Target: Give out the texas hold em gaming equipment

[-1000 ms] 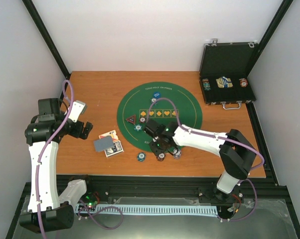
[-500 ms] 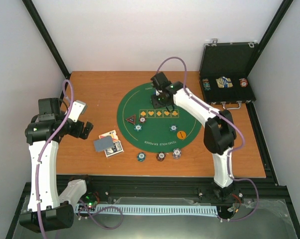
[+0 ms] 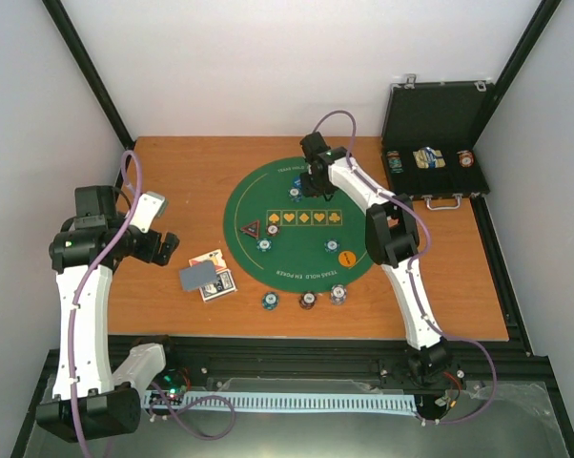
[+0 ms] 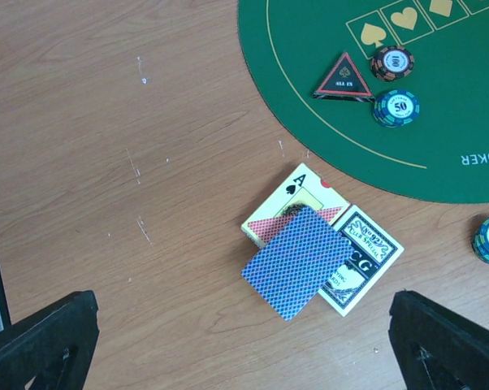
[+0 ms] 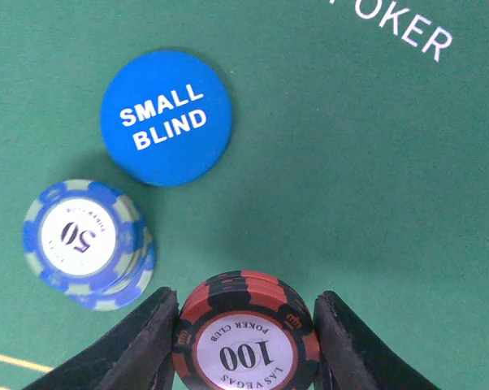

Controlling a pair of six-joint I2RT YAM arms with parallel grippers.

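Note:
My right gripper (image 5: 244,345) is shut on a small stack of red-and-black 100 poker chips (image 5: 244,333), low over the far part of the green mat (image 3: 363,205). Just ahead of it lie a blue SMALL BLIND disc (image 5: 165,116) and a stack of blue 50 chips (image 5: 86,242). My left gripper (image 4: 241,325) hangs open above the wood. Below it a blue-backed card (image 4: 297,262) lies on a card box (image 4: 366,256) and an ace of spades (image 4: 297,191). A black-and-red triangle marker (image 4: 343,77) sits on the mat with two chip stacks beside it.
An orange disc (image 3: 345,257) lies on the mat's right side. Three chip stacks (image 3: 308,300) stand on the wood by the mat's near edge. The open black case (image 3: 435,143) stands at the back right with more chips inside.
The right arm has swung from the near edge of the mat to its far side, with the red chips in its gripper. The left arm has not moved.

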